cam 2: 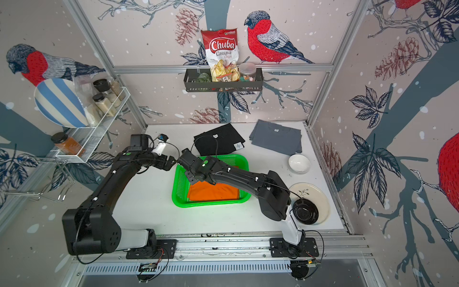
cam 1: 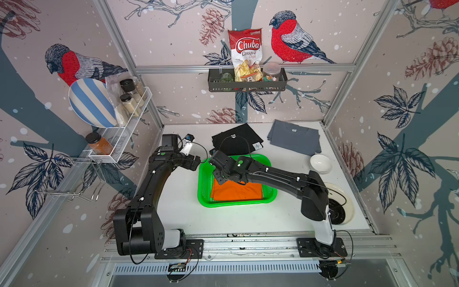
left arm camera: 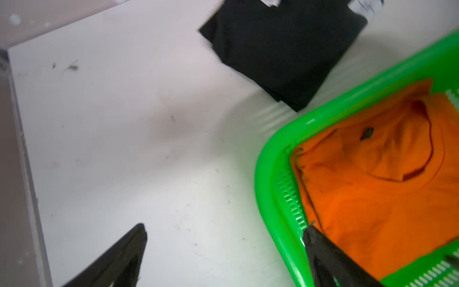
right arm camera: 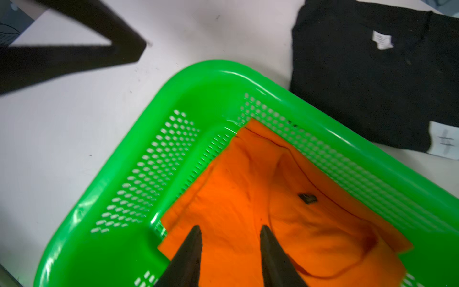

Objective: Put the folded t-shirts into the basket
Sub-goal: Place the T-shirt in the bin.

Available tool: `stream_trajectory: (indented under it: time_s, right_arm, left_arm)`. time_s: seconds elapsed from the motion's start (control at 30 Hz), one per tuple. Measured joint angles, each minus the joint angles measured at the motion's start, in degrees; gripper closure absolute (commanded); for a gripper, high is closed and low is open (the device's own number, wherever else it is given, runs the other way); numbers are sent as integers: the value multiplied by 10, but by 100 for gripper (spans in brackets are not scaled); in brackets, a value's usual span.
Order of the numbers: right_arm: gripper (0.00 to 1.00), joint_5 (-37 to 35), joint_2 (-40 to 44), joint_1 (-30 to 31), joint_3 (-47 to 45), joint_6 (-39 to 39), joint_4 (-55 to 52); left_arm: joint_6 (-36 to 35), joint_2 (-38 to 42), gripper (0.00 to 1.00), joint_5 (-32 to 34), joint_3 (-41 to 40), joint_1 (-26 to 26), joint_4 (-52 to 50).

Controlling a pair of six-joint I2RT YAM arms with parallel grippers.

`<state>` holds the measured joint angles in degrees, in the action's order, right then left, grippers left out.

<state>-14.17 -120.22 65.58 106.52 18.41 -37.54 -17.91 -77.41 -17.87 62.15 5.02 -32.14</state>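
Bird-and-pinecone wallpaper walls in a white table [cam 1: 178,206] where the job stands at one shirt in, two to go. An orange t-shirt [cam 1: 236,192] lies flat inside the green basket [cam 1: 233,204] at mid-table, covering most of its floor.

The right end effector [right arm camera: 229,227] hovers just above that shirt near the basket's far-left corner, its jaws partly apart with nothing between them. The left end effector [left arm camera: 226,226] hangs spread wide and empty at the same corner, straddling the rim with one finger over bare table.

A black t-shirt [cam 1: 236,140] lies on the table just beyond the basket's far rim. A grey t-shirt [cam 1: 295,139] sits further right, near the back wall.

Placing the orange shirt looks finished. The next move likely calls for both arms to lift clear and reach for the black shirt, the nearest one. It would need gripping through all its layers so the fold survives the short carry onto the orange.

The right arm [cam 1: 273,171] stretches across the basket's opening and would have to clear it first, and both end effectors crowd one corner. A white bowl [cam 1: 321,163] sits just beside the grey shirt's near corner. A plate [cam 2: 323,196] carrying a black bowl [cam 2: 305,211] lies by the right arm's base. The wall racks hang well above the work.
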Motion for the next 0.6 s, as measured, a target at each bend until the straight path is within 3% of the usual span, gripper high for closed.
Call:
stream_trajectory:
  time_s: [0.27, 0.6]
  right_arm:
    - [61, 59, -94, -7, 36, 76, 8]
    - [56, 7, -173, 4, 94, 147, -63]
  left_arm:
    - [96, 11, 6, -104, -91, 16, 52]
    - [146, -18, 11, -102, -114, 16, 103]
